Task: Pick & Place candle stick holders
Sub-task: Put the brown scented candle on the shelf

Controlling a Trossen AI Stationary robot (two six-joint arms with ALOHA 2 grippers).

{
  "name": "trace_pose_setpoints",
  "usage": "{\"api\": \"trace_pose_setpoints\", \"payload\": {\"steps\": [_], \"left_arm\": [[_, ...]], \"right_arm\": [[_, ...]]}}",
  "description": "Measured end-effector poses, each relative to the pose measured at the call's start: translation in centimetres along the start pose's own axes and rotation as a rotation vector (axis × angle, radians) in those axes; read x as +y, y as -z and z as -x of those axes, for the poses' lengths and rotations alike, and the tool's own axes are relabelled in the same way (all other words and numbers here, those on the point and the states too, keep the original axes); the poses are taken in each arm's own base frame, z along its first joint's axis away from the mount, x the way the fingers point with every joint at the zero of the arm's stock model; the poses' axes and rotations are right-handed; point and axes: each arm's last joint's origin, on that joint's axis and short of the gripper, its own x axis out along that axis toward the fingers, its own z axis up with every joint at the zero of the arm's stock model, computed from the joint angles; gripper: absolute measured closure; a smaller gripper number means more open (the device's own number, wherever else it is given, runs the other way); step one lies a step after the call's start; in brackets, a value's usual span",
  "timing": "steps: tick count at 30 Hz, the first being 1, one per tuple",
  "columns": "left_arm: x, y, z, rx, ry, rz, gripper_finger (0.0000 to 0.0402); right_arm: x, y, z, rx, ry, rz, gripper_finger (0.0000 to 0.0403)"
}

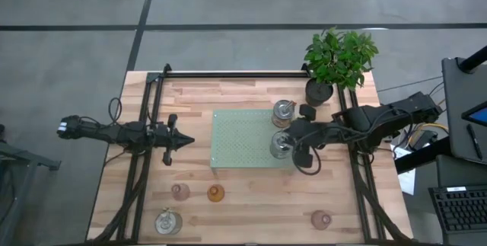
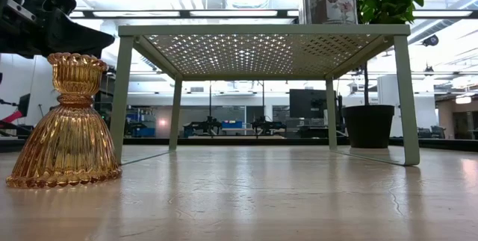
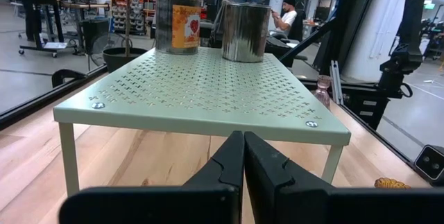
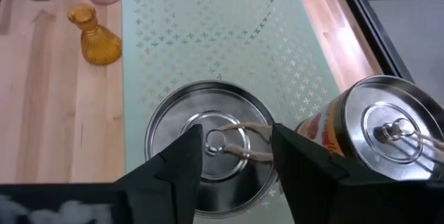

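Note:
A pale green perforated tray [image 1: 240, 143] stands on legs at mid-table. Two silvery tin-like candle stick holders stand on its right part: one [image 1: 284, 110] with an orange label farther back, one with a floral label nearer. My right gripper [image 4: 237, 137] hangs open over the nearer one, slanting down, a finger on either side of the small loop on its lid. On the wood near the front edge stand a pink holder [image 1: 180, 192], an amber one [image 1: 216, 193], a silvery tin-like one [image 1: 168, 221] and another pink one [image 1: 321, 218]. My left gripper [image 1: 186, 141] waits shut, level, left of the tray.
A potted green plant [image 1: 335, 63] stands at the far right corner, just behind my right arm. The tray top's left half is bare. The amber holder [image 2: 67, 125] stands on its wide base in front of the tray's near left leg [image 2: 122, 99].

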Motion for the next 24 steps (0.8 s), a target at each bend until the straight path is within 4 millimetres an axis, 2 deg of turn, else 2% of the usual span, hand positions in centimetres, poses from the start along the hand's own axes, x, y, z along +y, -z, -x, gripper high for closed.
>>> {"api": "trace_pose_setpoints", "payload": {"steps": [7,13,16,20,24], "left_arm": [[0.0,0.0,0.0,0.0,0.0,0.0,0.039],[0.0,0.0,0.0,0.0,0.0,0.0,0.039],[0.0,0.0,0.0,0.001,0.0,0.0,0.039],[0.0,0.0,0.0,0.001,0.0,0.0,0.039],[0.0,0.0,0.0,0.001,0.0,0.0,0.039]], "right_arm": [[0.2,-0.6,0.2,-0.068,-0.025,-0.009,0.023],[1.7,-1.2,0.1,-0.132,-0.118,0.005,0.025],[3.2,-1.1,-1.0,-0.113,-0.146,0.03,0.0275],[5.4,-0.7,-2.8,-0.065,-0.177,0.073,0.0329],[6.5,-0.2,-3.2,-0.018,-0.178,0.069,0.0386]]}}
